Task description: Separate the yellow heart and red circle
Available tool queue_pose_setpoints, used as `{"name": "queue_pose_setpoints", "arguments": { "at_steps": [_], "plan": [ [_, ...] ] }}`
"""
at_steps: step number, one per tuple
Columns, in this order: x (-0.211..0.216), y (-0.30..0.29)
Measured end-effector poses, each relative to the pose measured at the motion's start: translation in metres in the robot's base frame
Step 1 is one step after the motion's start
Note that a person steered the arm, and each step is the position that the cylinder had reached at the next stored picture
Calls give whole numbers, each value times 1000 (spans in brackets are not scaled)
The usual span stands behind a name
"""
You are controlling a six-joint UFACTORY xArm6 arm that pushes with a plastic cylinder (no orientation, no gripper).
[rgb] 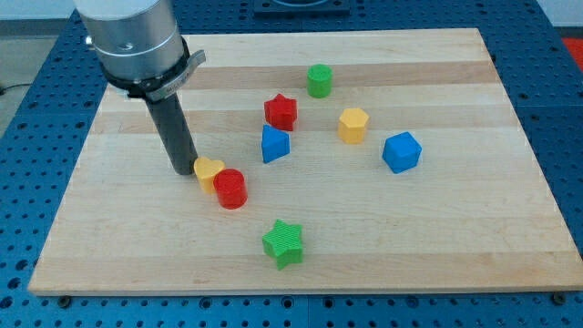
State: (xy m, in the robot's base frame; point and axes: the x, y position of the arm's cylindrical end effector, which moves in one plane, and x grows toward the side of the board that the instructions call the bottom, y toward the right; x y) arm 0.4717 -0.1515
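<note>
A pale wooden board [301, 246], made of glued strips with a fine lengthwise grain, is lying on a blue metal bench [36, 128] that is dotted with rows of small holes. The board is looking smooth and matte.

Eight small blocks are sitting on it, all with a ribbed, plastic-looking surface. Two are red: a red circle [230, 189], a short round cylinder, and a red star [281, 111]. Two are yellow: a yellow heart [209, 170] and a yellow hexagon [352, 125]. Two are green: a green cylinder [319, 80] near the view's top and a green star [283, 242] near the view's bottom. Two are blue: a blue wedge-like block [274, 144] just below the red star and a blue cube [401, 152] toward the view's right. That is making eight in all.

The yellow heart and red circle are touching each other left of the board's centre, the circle lying to the lower right of the heart.

A grey metal arm housing [132, 41] is carrying a straight dark rod, and my tip [185, 171] is resting on the board just at the heart's left side, touching it or nearly so. The rod is a single solid piece with nothing to spread or pinch.
</note>
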Motion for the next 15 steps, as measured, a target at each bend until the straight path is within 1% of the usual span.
{"name": "queue_pose_setpoints", "arguments": {
  "at_steps": [1,5,6,7,8,9,10,11,12,14,15],
  "plan": [
    [12,14],
    [19,107],
    [14,114],
    [-6,119],
    [2,140],
    [20,140],
    [43,150],
    [53,170],
    [49,172],
    [40,95],
    [33,94]
  ]
}}
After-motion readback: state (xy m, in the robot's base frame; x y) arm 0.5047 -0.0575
